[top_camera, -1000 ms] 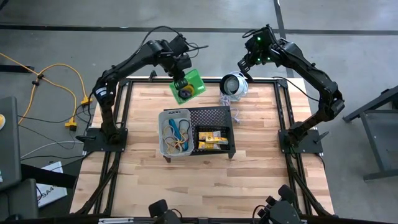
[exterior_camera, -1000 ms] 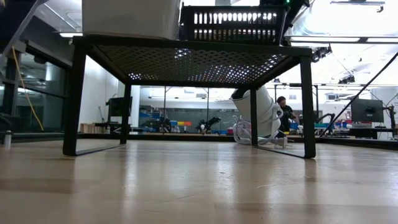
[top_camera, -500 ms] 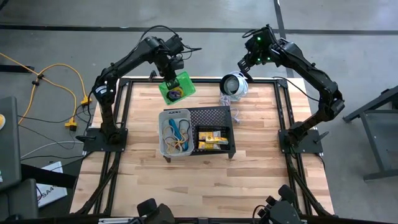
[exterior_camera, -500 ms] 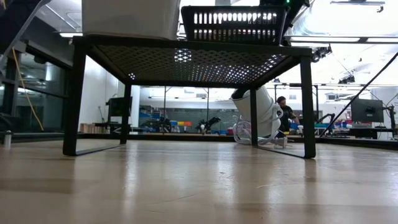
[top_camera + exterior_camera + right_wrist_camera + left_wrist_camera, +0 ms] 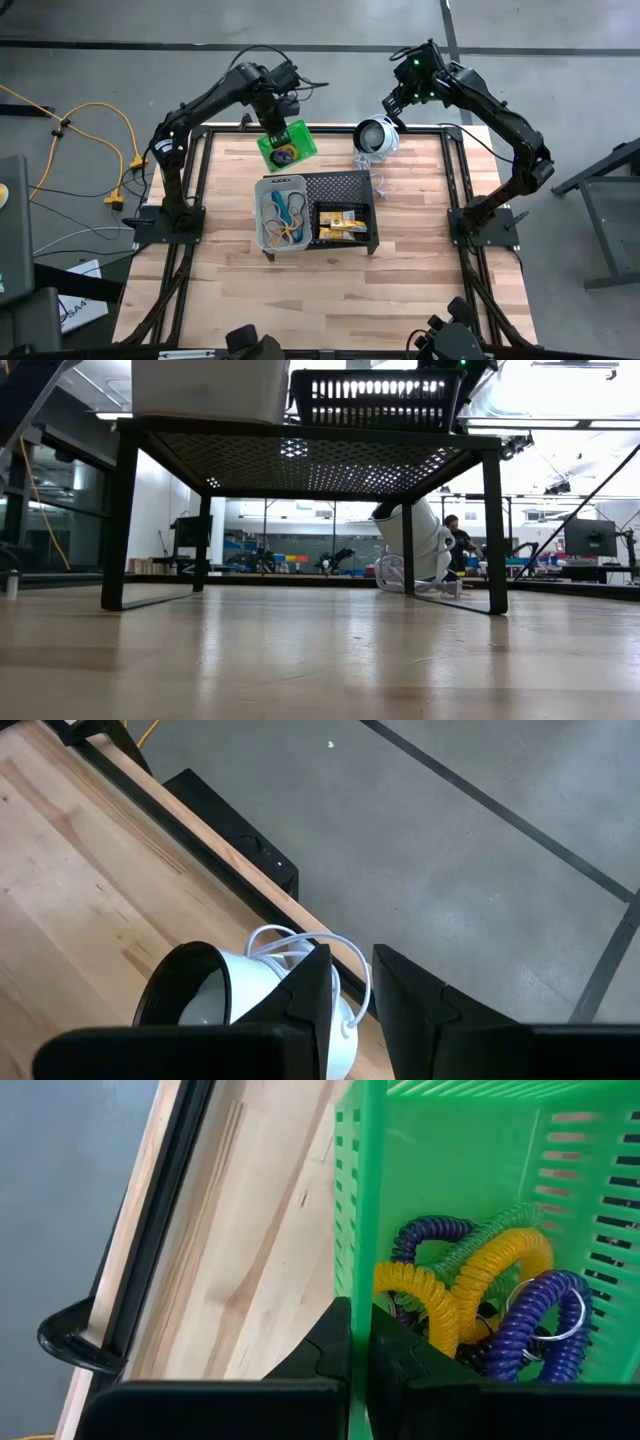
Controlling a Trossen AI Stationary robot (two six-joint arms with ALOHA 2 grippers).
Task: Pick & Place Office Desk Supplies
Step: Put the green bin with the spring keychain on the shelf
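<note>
Seen from above: wooden bench [image 5: 300,290] with a black perforated stand [image 5: 345,185] at centre. Two bins already parked on that stand. Clear bin [image 5: 281,212], just below and toward the bench middle from the left hand, filled with blue, tan and yellow loops and bands. Black bin [image 5: 342,223] beside it, holding small yellow tubes [image 5: 338,226].

Third bin not yet placed. Green bin [image 5: 286,145] gripped by the left hand [image 5: 279,133], fingers pinched together on one slatted wall, bin tilted and apparently lifted near the far edge of the bench, just beyond the clear bin. Inside, close in front of the left hand's fingers: coiled loops [image 5: 480,1305] in yellow, purple and green, bunched against the wall.

Right hand [image 5: 350,985] raised at the far right corner, just beyond a round white device with a cable [image 5: 377,137]. Fingers a little apart, with the device's cable passing near the gap; no clear grip visible there.

Judged progress: well along. Sorting looks done, two of three bins seated on the stand. Remaining, most likely: carrying the green bin toward the stand, setting it level next to the others, releasing. No loose supplies visible on the bare bench. Main risk: coils spilling from the tilted bin.
</note>
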